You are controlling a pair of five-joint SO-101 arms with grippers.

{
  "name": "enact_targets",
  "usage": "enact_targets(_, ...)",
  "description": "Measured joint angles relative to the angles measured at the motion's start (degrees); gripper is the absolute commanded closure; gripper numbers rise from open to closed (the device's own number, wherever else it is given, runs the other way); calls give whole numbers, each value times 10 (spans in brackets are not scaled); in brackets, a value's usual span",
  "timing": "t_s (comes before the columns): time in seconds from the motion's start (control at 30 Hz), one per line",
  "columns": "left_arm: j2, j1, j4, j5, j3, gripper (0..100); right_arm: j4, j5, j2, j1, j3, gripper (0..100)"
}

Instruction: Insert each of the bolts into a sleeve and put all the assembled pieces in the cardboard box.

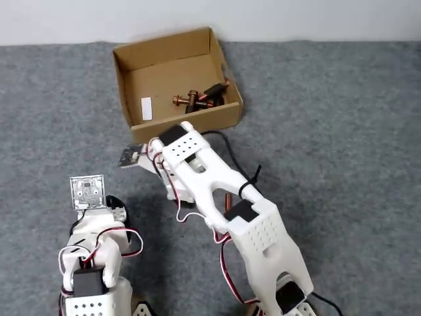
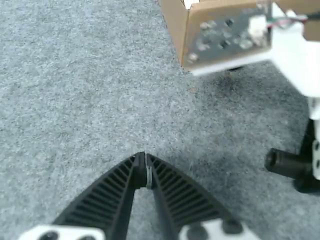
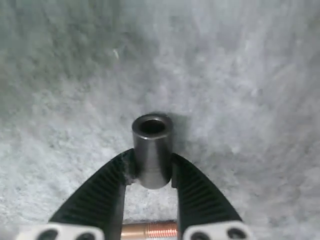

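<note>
Looking first at the big, grey, fuzzy worktop (image 1: 342, 164), then at the cardboard box (image 1: 191, 122) on its far side, with a few finished pieces (image 1: 200, 100) already lying inside. Next, at the long right arm (image 1: 223, 191), stretched out toward the front wall of the box. Under its tip, at the right claw (image 3: 152, 162), squeezed tight on a dark sleeve (image 3: 152, 145), low over the worktop, with the open hole toward the wrist camera. Then at the left claw (image 2: 144, 160), pressed together with nothing inside, low over the worktop. Last and smallest, at one copper bolt (image 3: 150, 231), lying flat behind the sleeve, close to the root of the right claw, not yet in any hole.

Now for the likely trouble:
- Holding that round, smooth sleeve too softly: a slip or a tip.
- Aiming badly at so small a hole: a bump on the rim and a crooked sleeve.
- Reaching for a bolt tucked under the right arm: probably a knock of arm against arm.
- Poking the bolt clumsily: a roll away across the worktop.
- Going in with the left claw pressed together: no grab at all.
</note>
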Motion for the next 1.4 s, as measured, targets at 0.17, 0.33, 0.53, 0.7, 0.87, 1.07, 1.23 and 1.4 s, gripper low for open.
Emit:
enact_targets(0.17,0,0,0,0,0,994,82,-37,0,4,-76,990)
enact_targets(0.33,0,0,0,0,0,994,114,-108,-8,45,-130,990)
enact_targets(0.53,0,0,0,0,0,994,115,-163,-127,114,-72,990)
enact_targets(0.7,0,0,0,0,0,994,115,-198,-305,167,74,990)
enact_targets(0.87,0,0,0,0,0,992,115,-297,-510,234,248,990)
enact_targets(1.07,0,33,0,0,0,992,115,-352,-695,352,440,990)
enact_targets(1.23,0,43,-1,0,0,991,115,-357,-803,477,522,990)
enact_targets(1.4,0,76,-4,-62,0,991,93,-357,-905,585,589,991)
